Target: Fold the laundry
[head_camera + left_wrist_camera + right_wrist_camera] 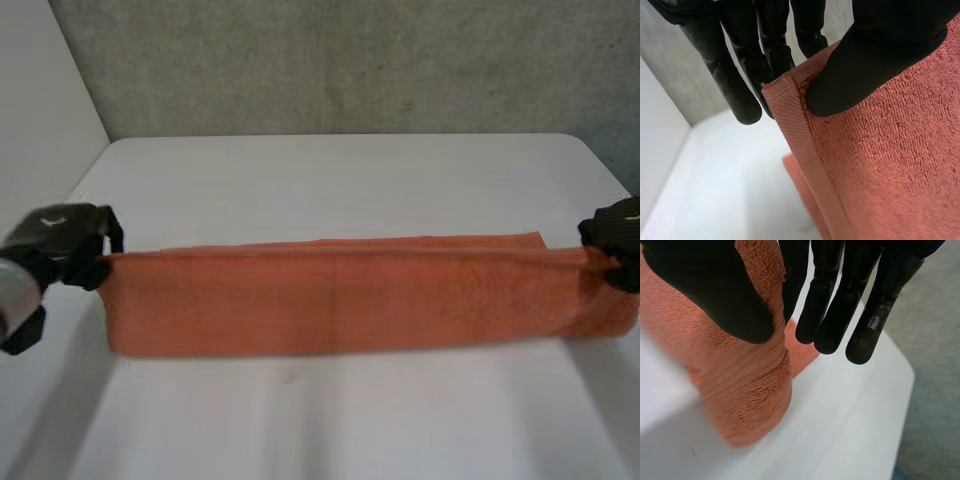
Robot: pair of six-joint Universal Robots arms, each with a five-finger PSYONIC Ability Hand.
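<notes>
Towel: the orange towel [340,295] is hanging doubled in a long band between your two hands, stretching across the white table [340,180], with its right end reaching down to the surface.
Left hand: your left hand [62,240] is pinching the hemmed left corner, its thumb [860,75] pressing the cloth against straight fingers [740,95].
Right hand: your right hand [612,235] is pinching the bunched right end between thumb and fingers (a thicker wad than the left).
Risk: you are gripping close to the edges. Pulling the band tighter is likely to slip a corner free, and lowering unevenly is likely to skew the fold.
</notes>
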